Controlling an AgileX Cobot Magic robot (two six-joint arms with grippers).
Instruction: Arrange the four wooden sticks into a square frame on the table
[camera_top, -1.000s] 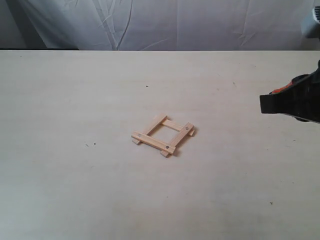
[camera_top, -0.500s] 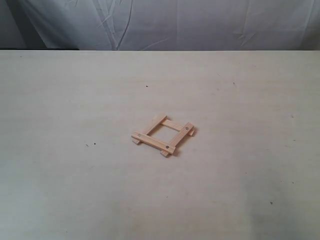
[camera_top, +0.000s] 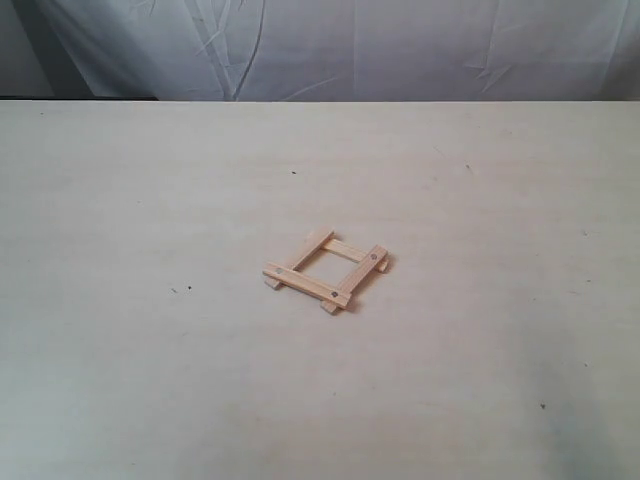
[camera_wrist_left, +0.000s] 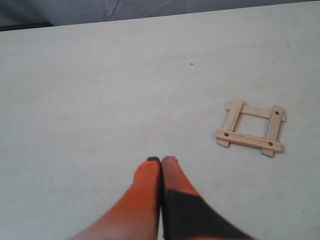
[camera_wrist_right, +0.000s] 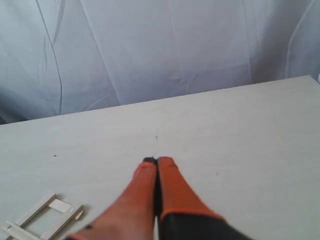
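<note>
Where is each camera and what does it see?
Exterior view: off the arms, looking down on the pale cream table and small square frame of wooden sticks; no robot shows.
Left wrist view: on left arm; shut orange left gripper, frame beyond.
Right wrist view: on right arm; shut orange right gripper, white curtain beyond.
All share the frame.

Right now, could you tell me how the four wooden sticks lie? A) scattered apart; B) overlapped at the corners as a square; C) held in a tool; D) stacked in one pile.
B: the four wooden sticks overlap at their corners, forming a square frame flat on the table.
</note>
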